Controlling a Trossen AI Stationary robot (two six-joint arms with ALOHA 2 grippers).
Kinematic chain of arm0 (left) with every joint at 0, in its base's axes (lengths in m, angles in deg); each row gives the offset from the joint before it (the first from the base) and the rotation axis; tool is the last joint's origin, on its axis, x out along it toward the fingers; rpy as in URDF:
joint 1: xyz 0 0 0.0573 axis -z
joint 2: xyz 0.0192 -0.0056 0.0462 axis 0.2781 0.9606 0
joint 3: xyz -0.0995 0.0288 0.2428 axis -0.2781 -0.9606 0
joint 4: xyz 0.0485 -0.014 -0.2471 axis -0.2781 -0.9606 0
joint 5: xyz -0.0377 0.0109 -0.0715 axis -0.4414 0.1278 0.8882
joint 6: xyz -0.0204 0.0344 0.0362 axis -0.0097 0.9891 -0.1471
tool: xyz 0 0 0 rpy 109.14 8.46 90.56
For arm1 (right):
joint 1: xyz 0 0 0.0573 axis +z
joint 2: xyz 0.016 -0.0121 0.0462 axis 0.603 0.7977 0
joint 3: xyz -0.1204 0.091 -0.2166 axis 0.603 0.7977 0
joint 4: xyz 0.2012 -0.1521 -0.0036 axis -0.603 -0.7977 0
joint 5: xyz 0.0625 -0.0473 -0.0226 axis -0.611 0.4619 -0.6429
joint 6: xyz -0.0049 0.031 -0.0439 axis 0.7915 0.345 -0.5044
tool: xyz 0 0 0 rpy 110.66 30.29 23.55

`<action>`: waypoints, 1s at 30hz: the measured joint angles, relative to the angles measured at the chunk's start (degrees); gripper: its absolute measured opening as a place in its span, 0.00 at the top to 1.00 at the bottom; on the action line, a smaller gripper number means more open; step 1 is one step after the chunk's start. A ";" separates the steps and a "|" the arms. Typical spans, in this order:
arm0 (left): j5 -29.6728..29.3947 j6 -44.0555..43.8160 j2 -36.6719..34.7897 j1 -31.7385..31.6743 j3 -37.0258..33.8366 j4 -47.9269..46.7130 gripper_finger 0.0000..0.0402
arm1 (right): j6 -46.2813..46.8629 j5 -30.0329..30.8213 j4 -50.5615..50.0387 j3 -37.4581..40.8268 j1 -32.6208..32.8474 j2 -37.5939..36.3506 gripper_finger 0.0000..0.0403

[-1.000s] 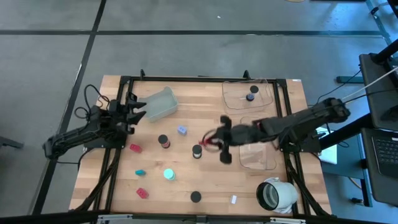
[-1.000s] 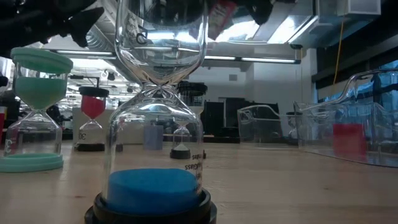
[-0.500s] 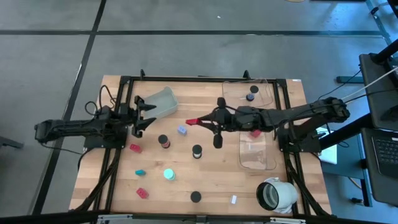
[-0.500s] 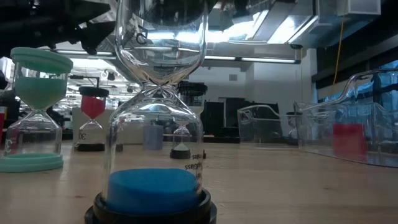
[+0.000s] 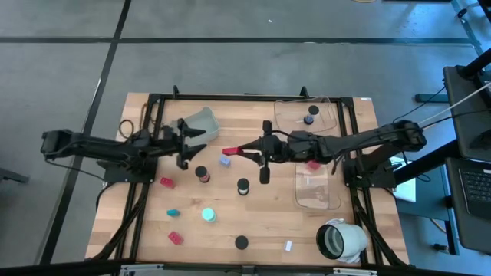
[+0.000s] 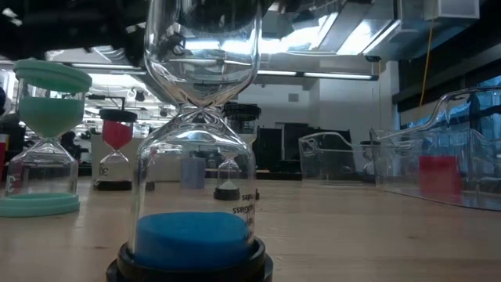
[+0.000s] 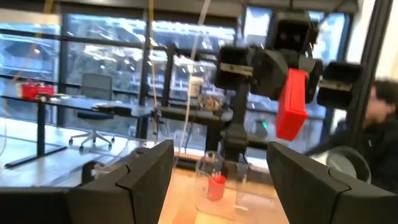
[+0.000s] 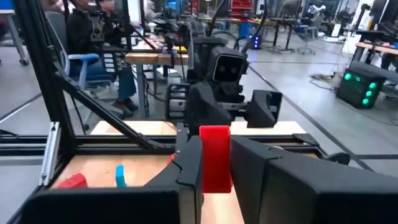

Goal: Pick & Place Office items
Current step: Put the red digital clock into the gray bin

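Since a second ago the left gripper (image 5: 192, 143) has reached out from the desk's (image 5: 261, 230) left edge, fingers (image 7: 140, 174) spread wide and empty. The right gripper (image 5: 239, 150) has swung toward it, fingers clamped on a red block (image 5: 231, 151) held above the desk between both arms. One clear tray (image 5: 307, 115) holds a black-capped hourglass (image 5: 308, 119).

Left gripper (image 5: 201, 141) open, pointing 3 o'clock; right gripper (image 5: 234, 150) clamped on red block (image 5: 230, 150), pointing 9 o'clock.
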State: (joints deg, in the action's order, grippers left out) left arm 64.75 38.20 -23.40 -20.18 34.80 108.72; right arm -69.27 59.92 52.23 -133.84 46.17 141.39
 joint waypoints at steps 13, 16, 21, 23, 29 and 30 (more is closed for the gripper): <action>1.56 15.28 18.41 7.49 13.40 0.08 0.37 | -0.44 0.88 2.04 0.00 0.00 1.92 0.87; 1.53 14.20 19.48 7.49 14.56 0.20 0.37 | -1.70 0.82 2.04 0.00 0.00 1.92 0.87; 1.51 12.31 19.97 7.48 14.83 0.18 0.42 | -2.21 0.29 2.03 0.00 0.00 1.94 0.87; 1.52 11.79 19.97 7.50 14.83 0.19 0.46 | -2.89 0.29 2.01 0.00 0.00 1.94 0.87; 1.52 10.87 19.97 7.76 14.83 0.18 0.62 | -3.20 0.31 2.01 0.00 0.00 1.94 0.87; 1.56 10.53 19.97 7.76 14.83 0.18 0.64 | -3.21 0.31 2.01 0.00 0.00 1.94 0.87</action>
State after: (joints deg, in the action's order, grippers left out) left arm 66.31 48.73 -3.43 -12.42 49.63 108.90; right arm -72.49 60.23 54.24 -133.84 46.17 143.33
